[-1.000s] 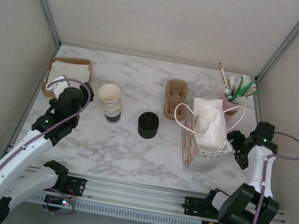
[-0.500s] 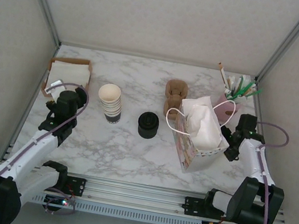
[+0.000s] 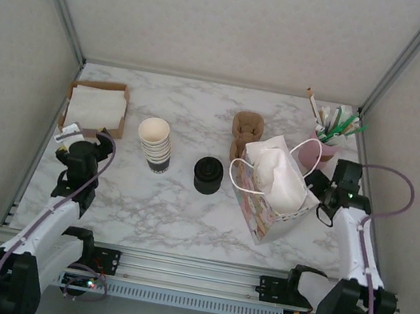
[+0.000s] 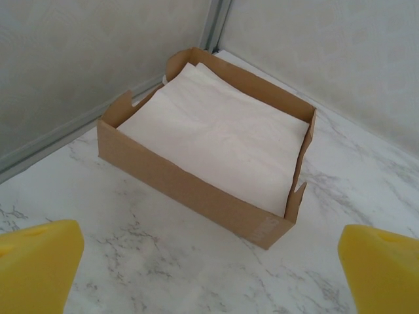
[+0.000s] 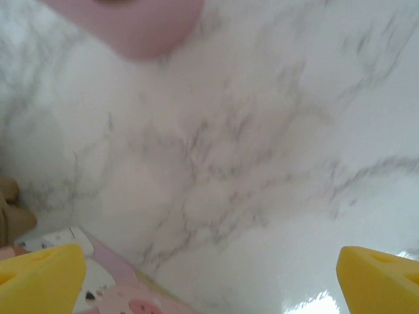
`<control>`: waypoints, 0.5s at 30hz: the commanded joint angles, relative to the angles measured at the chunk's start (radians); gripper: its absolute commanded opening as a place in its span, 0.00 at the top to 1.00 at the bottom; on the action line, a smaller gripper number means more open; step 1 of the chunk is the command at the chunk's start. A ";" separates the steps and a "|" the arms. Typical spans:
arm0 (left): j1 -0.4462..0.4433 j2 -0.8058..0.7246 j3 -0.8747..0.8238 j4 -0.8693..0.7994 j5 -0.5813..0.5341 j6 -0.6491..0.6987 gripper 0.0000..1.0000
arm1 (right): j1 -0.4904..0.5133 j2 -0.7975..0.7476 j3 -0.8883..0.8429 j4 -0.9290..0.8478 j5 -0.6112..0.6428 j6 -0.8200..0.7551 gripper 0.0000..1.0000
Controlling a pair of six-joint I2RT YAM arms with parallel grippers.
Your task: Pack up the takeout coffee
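The right pincer (image 5: 209, 271), jaws wide apart and empty, hovers just beside a tilted gift bag (image 3: 261, 211) on its left, a pink cup (image 5: 131, 26) close ahead. The takeout coffee is possibly inside that bag, hidden under white paper (image 3: 279, 177). A sideways sweep could topple the bag and spill it. The left pincer (image 4: 209, 267), also apart and empty, faces a napkin box (image 4: 190, 190).

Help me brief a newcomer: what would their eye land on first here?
A patterned gift bag stuffed with white tissue stands right of centre on the marble table. Left of it sit black lids and stacked paper cups; a napkin box sits far left.
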 commanded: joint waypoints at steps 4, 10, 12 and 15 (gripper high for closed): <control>0.037 -0.016 -0.094 0.265 0.080 0.099 0.00 | 0.002 -0.172 -0.189 0.370 0.139 -0.154 0.01; 0.077 0.016 -0.193 0.481 0.167 0.121 0.00 | 0.002 -0.290 -0.419 0.734 0.186 -0.237 0.01; 0.078 0.063 -0.211 0.548 0.162 0.131 0.00 | 0.001 -0.282 -0.462 0.833 0.193 -0.261 0.01; 0.079 0.151 -0.194 0.602 0.173 0.135 0.00 | 0.002 -0.215 -0.491 0.946 0.193 -0.274 0.01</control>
